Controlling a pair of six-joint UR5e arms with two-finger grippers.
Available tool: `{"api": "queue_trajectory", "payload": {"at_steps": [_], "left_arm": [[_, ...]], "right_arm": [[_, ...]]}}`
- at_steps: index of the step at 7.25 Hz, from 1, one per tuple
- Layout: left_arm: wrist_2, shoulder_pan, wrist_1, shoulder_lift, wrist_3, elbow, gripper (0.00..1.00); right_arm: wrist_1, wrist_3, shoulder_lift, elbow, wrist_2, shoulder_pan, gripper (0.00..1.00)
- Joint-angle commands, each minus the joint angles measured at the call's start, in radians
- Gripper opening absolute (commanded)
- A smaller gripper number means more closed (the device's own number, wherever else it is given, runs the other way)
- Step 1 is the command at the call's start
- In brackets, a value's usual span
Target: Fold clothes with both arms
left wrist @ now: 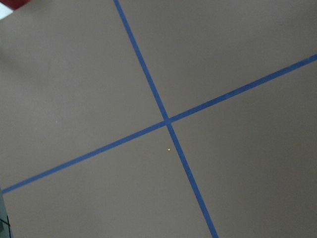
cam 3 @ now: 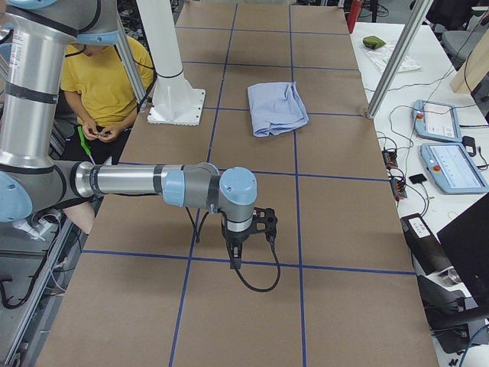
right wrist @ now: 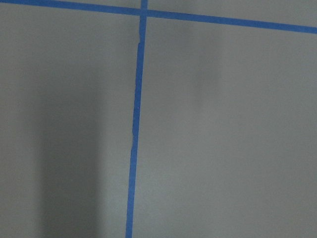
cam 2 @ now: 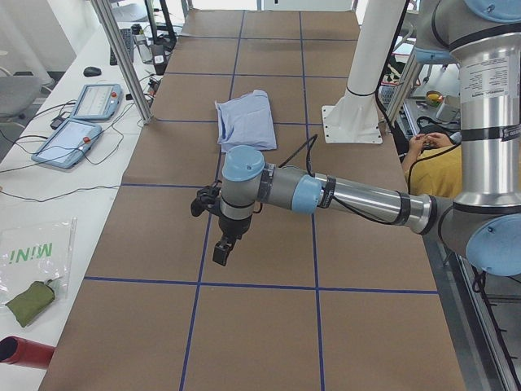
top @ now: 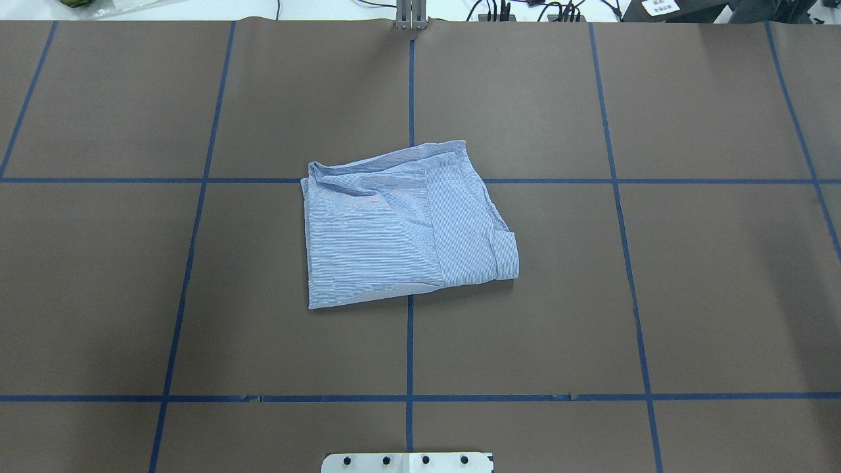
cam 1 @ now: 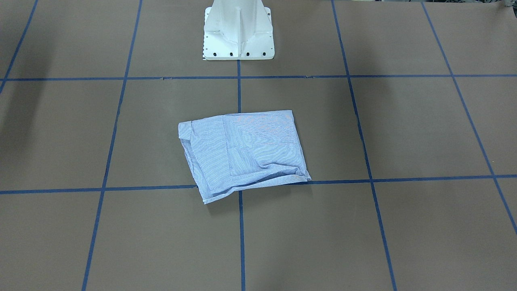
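Where blue tape lines [top: 410,98] cross, the shirt [top: 394,226] lies folded.

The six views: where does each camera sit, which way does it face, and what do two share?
Front-facing: across the table, facing the robot, steeply down on the shirt; the base shows.
Overhead: behind the robot, forward and down on the shirt; base edge.
Exterior left: table's left end, along it; left arm, left gripper.
Exterior right: right end, along it; right arm, right gripper.
Left wrist: down on a tape cross; no body.
Right wrist: down on a tape line; no body.
Both side views share shirt and base.
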Motion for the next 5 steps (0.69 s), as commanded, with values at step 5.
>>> {"api": "queue_trajectory", "payload": {"at_steps": [5], "left_arm": [[-0.185,-0.009,0.059,0.095,0.029,0.014,1.0]], "right_arm": [[0.108,0.021,-0.007,-0.028,0.033,-0.001,1.0]]}}
